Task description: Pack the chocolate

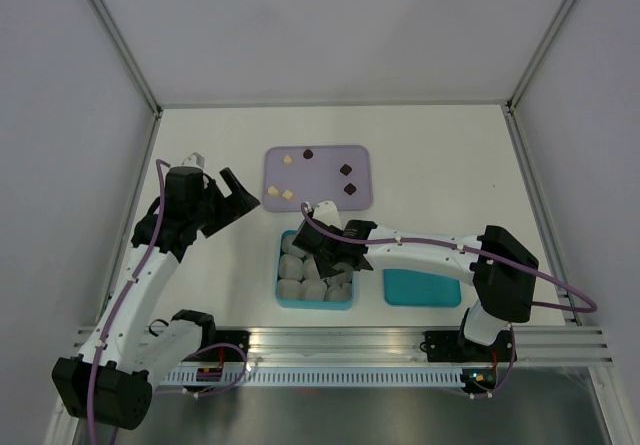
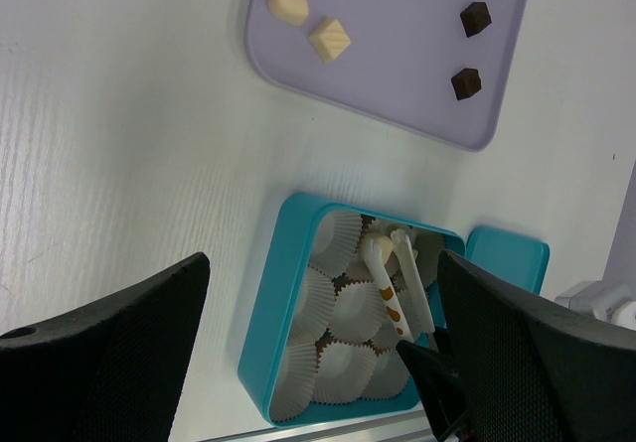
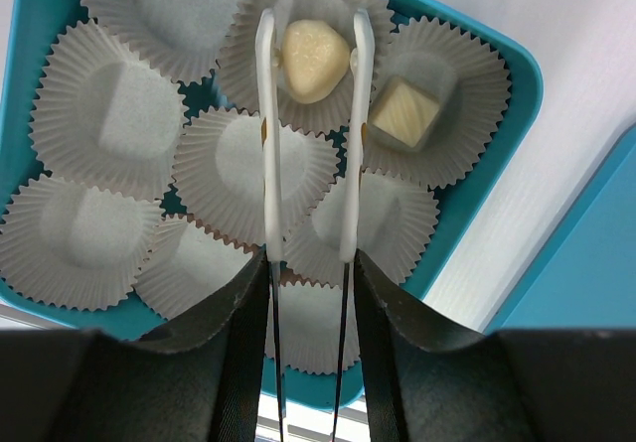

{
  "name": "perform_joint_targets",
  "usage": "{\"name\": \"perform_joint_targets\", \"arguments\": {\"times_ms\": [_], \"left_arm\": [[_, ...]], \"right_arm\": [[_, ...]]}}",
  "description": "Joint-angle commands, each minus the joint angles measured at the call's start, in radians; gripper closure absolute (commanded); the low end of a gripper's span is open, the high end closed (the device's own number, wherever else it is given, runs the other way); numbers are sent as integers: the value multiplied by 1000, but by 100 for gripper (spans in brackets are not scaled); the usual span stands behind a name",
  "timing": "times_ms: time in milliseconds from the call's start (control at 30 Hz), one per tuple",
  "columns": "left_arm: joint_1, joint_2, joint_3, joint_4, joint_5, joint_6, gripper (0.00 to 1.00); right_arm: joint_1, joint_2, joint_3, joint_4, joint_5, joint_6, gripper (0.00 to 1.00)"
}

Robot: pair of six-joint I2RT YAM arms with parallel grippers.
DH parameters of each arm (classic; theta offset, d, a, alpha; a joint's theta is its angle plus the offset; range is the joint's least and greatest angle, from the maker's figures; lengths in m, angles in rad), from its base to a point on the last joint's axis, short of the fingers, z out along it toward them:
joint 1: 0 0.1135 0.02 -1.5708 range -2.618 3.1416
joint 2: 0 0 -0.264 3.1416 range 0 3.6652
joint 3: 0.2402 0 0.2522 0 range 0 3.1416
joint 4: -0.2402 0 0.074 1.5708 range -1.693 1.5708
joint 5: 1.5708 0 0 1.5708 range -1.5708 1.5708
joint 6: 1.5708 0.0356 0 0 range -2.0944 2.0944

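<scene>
Right gripper clamps tweezers, whose tips flank a cream chocolate inside a paper cup. Risk: the piece clings to a tip and lifts out on withdrawal. Left gripper gapes wide, empty.

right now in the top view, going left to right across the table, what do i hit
left gripper → teal box → teal lid. lavender tray left out, since it overlaps the box from side to side
</scene>
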Motion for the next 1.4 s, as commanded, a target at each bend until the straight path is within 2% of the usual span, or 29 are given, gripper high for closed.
{"name": "perform_joint_targets", "arguments": {"times_ms": [0, 567, 933, 1067, 1200, 1367], "left_arm": [[-4, -11, -2, 28, -2, 27, 0], [-4, -8, 0, 28, -5, 27, 0], [-4, -5, 1, 28, -11, 27, 0], [-4, 1, 5, 28, -17, 25, 0], [-4, -2, 11, 26, -25, 27, 0], [-4, -8, 8, 25, -36, 22, 0]], "right_arm": [[0, -6, 40, -4, 31, 19, 57], [-2, -10, 58, -11, 37, 10, 55], [4, -138, 63, 0, -1, -31, 55], [3, -175, 92, 29, -11, -97, 55], [-15, -139, 175, 34, -30, -174, 55], [-129, -57, 286, 61, -141, -326, 56]]}}
